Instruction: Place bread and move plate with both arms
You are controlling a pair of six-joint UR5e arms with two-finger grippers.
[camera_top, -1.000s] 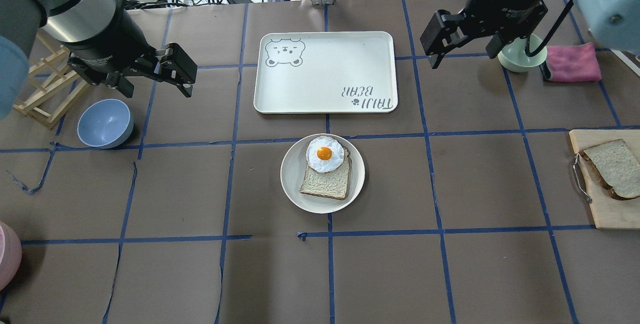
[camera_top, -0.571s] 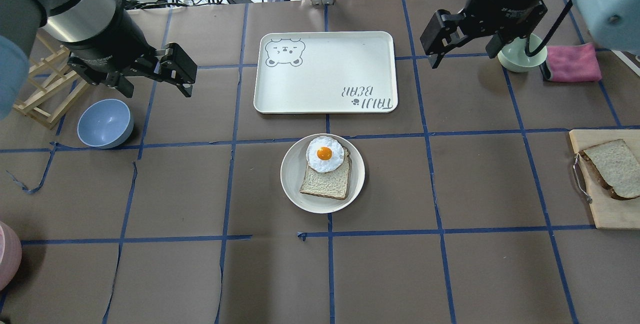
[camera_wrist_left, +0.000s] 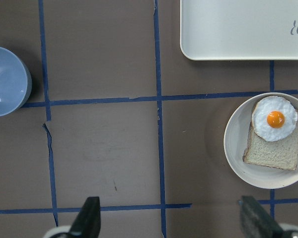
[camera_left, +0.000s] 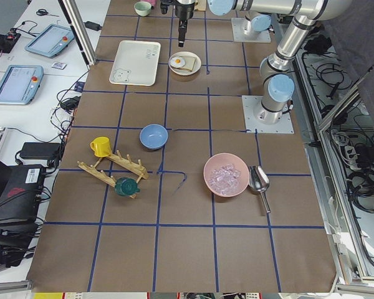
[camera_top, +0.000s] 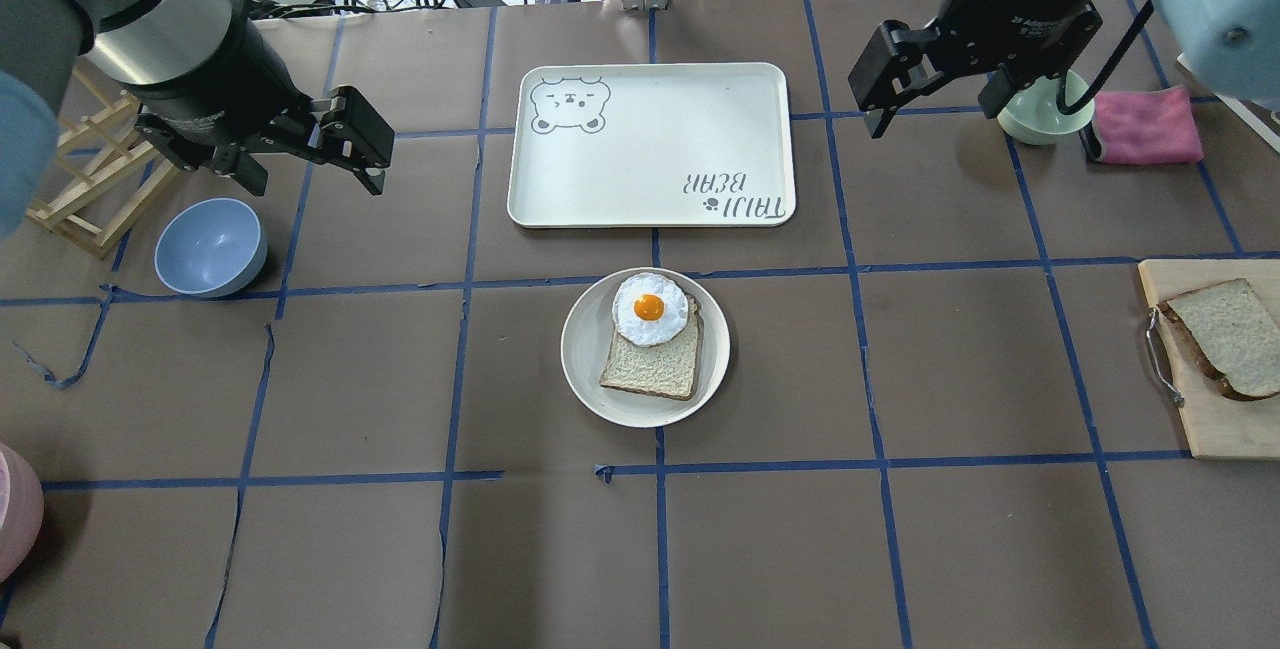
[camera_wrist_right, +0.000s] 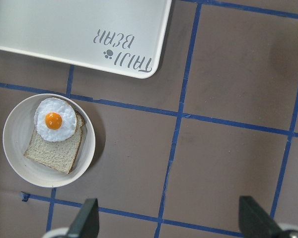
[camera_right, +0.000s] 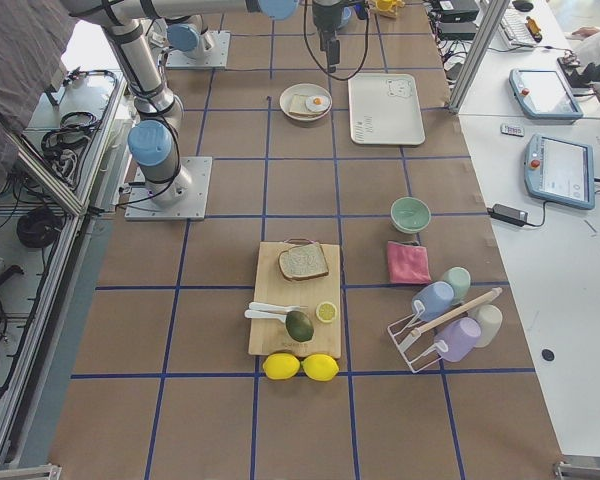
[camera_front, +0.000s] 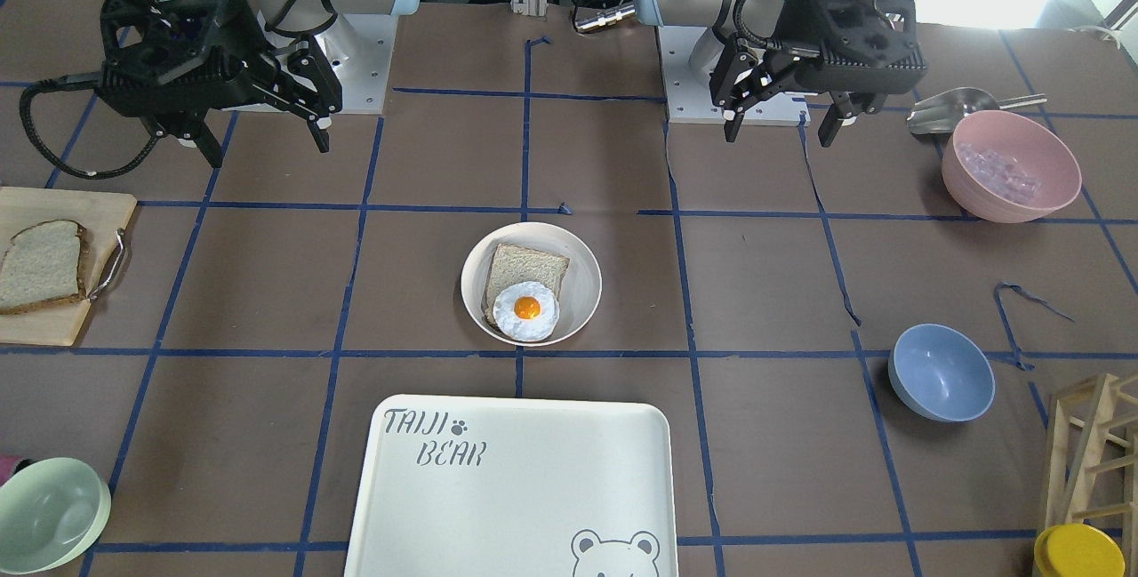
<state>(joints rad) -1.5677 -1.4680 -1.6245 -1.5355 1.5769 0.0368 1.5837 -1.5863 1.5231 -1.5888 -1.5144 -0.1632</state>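
Observation:
The bread [camera_top: 1228, 332], a large dark-crusted slice, lies on a wooden cutting board [camera_top: 1205, 419] at the table's right edge; it also shows in the front view [camera_front: 40, 266]. The cream plate [camera_top: 585, 349] sits mid-table and holds a smaller slice [camera_top: 650, 366] topped with a fried egg [camera_top: 649, 308]. My left gripper [camera_top: 312, 177] hangs open and empty, high above the table to the plate's far left. My right gripper [camera_top: 935, 114] hangs open and empty to the plate's far right, well away from the bread. Both wrist views show the plate [camera_wrist_left: 236, 144] [camera_wrist_right: 17, 134] from above.
The "TAIJI BEAR" tray [camera_top: 650, 144] lies just beyond the plate. A blue bowl [camera_top: 210, 247] and a wooden rack [camera_top: 90, 179] are at the left. A green bowl [camera_top: 1045, 119] and a pink cloth [camera_top: 1145, 124] are at the far right. A pink bowl [camera_front: 1011, 166] holds ice.
My right gripper has shifted slightly to the right, still open. The left arm, plate and bread have not moved.

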